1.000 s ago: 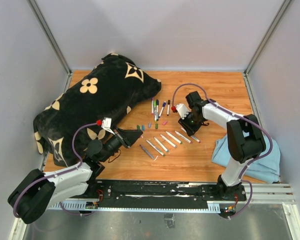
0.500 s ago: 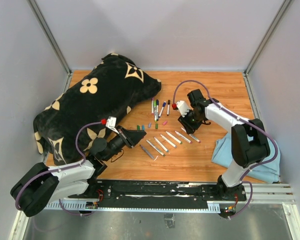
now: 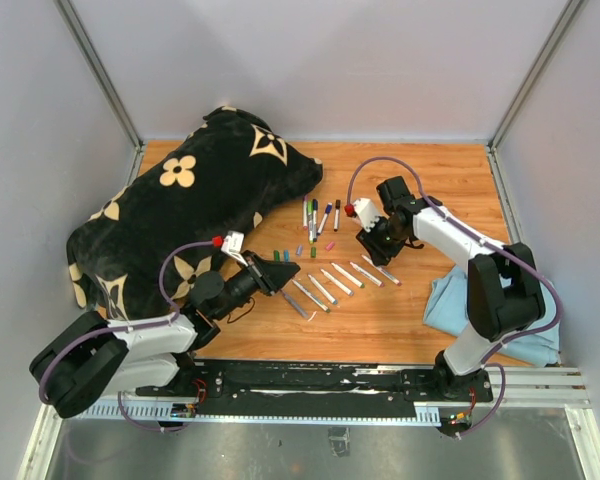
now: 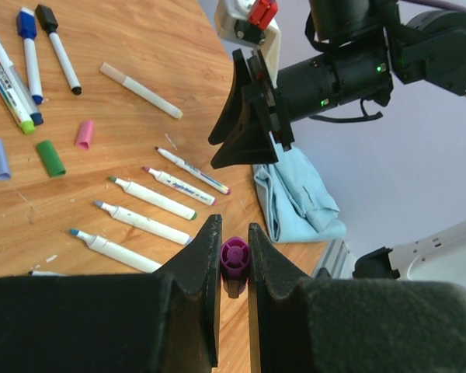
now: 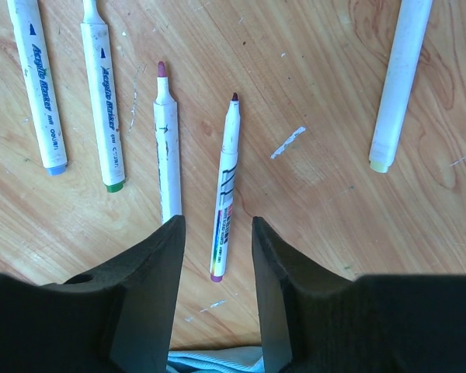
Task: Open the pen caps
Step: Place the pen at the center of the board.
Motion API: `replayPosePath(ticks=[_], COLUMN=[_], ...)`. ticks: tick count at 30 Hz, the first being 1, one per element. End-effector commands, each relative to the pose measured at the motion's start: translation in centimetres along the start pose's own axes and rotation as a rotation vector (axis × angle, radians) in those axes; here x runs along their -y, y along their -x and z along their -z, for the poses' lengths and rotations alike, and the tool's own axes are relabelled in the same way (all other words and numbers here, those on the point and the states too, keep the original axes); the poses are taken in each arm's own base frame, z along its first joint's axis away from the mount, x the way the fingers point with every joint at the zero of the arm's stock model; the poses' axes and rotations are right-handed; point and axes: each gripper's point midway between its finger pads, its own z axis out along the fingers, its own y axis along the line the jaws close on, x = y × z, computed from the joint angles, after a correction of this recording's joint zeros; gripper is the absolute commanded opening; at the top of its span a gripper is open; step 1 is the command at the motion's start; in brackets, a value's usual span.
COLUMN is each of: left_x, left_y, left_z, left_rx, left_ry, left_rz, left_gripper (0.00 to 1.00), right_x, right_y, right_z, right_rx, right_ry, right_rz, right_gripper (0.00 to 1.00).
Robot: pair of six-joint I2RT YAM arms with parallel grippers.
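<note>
Wooden counter (image 3: pixel 430 170) strewn with markers (image 5: pixel 167 148); left jaws pinch a purple cap (image 4: pixel 234 256), right jaws stand parted, empty.

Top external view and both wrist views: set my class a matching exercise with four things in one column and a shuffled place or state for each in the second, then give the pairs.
Column one
1. left hand
2. right hand
3. blue cloth
4. black flowered cushion

Column two
A. lies at the right near corner of the table
B. open, above an uncapped marker
C. covers the table's left side
D. shut on a purple cap

Pairs: 1-D, 2-B, 3-A, 4-C
</note>
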Motion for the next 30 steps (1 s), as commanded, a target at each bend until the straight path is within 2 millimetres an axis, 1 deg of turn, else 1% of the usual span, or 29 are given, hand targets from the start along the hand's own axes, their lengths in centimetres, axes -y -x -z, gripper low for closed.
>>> replayPosePath(ticks=[1,6,12,20,23,26,30], left_x=[1.2,1.2,1.2,-0.1,-0.9,-2.7,-4.4], left_y=[0.5,-0.3,-1.7,-4.0,-4.6,-5.5,-6.2], left_z=[-1.0,-1.9,-3.5,-6.0,-7.3,-9.2,-12.1], left_rx=[0.021,-0.003,-0.040,-0.087,-0.090,-0.111,-0.143], left_ry=[-0.034,-0.034,-0.029,0.028,0.066,0.155,0.254], left_rz=[-0.018,-0.012,-0.006,0.006,0.013,0.024,0.017], left_gripper=[0.00,0.00,0.00,0.00,0.00,0.00,0.00], right_x=[0.0,0.1,0.4,0.9,1.3,1.8,2.3], right_y=[0.4,0.5,0.6,0.5,0.5,0.3,0.0], right_z=[1.2,1.5,2.1,2.8,3.1,3.5,4.0], right_rx=[0.028,0.041,0.062,0.082,0.091,0.102,0.120], right_ry=[0.001,-0.001,-0.009,-0.017,-0.026,-0.034,-0.038], right_rz=[-0.010,-0.014,-0.021,-0.039,-0.049,-0.068,-0.097], right_gripper=[0.41,0.42,0.43,0.44,0.44,0.45,0.45])
